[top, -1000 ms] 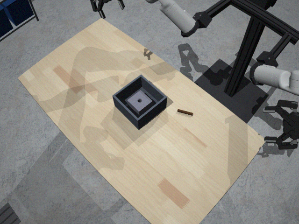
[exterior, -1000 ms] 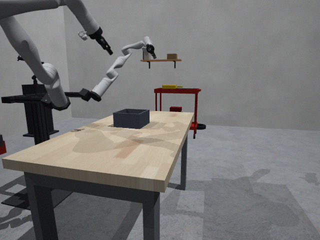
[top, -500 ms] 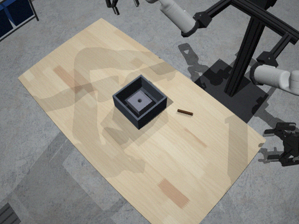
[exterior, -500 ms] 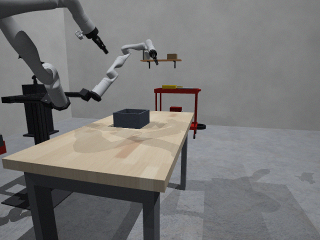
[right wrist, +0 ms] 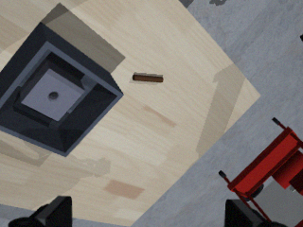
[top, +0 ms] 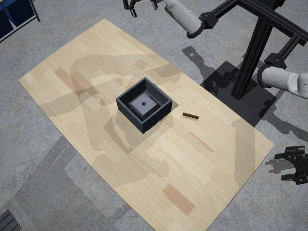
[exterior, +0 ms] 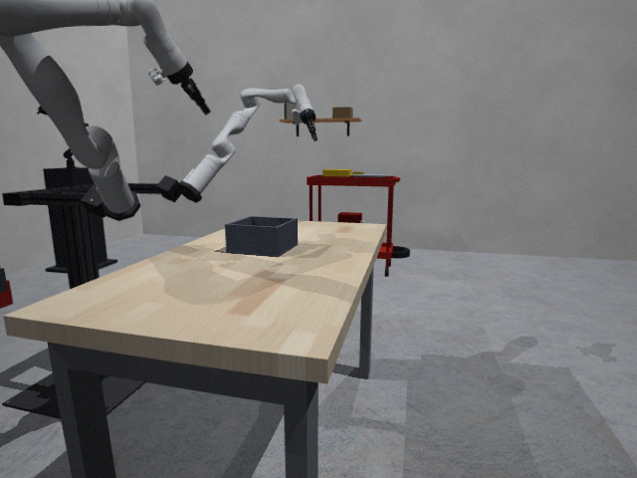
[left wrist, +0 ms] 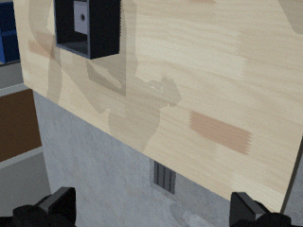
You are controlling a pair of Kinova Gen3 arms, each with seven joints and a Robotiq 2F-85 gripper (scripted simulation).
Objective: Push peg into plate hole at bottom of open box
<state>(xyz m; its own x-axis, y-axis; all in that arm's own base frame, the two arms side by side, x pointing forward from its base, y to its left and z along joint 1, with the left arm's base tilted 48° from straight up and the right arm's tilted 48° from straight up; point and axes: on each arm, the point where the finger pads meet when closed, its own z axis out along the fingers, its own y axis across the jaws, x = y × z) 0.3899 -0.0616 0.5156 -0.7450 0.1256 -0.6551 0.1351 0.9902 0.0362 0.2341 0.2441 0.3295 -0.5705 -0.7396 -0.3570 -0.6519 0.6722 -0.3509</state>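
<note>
1. Pictured on the bench [top: 173, 149] [exterior: 128, 309] [left wrist: 213, 95] [right wrist: 189, 61]: 1 brown peg [top: 190, 115] [right wrist: 148, 78], lying on its side outside the open box [top: 156, 121] [exterior: 252, 239] [left wrist: 104, 33] [right wrist: 68, 53], near but apart from it.
2. Seen inside the dark, square-walled box: 1 pale, square plate [top: 141, 109] [left wrist: 80, 26] [right wrist: 43, 101], with 1 round hole [top: 143, 103] [left wrist: 82, 17] [right wrist: 53, 96] at its middle, open to view and unfilled.
3. Spread fully open, with nothing between the fingers: the left jaws [top: 281, 167] [exterior: 315, 137], pictured in the top view past the bench's short end, well apart from peg and box.
4. Likewise fully open and holding nothing: the right jaws [top: 145, 11] [exterior: 207, 111], raised high in the exterior view and angled downward, well apart from the peg.
5. Stretched across the wood in the top view: broad shadows, running to either side of the box.
6. Standing beyond the bench's far end in the exterior view: 1 red cart [exterior: 354, 180] [right wrist: 265, 163], with 1 yellow item [exterior: 336, 172] on its top.

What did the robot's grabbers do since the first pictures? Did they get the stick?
In the top view, the left gripper moved down and the right gripper moved right. Nothing was grabbed or let go. The stick and box stayed put.
</note>
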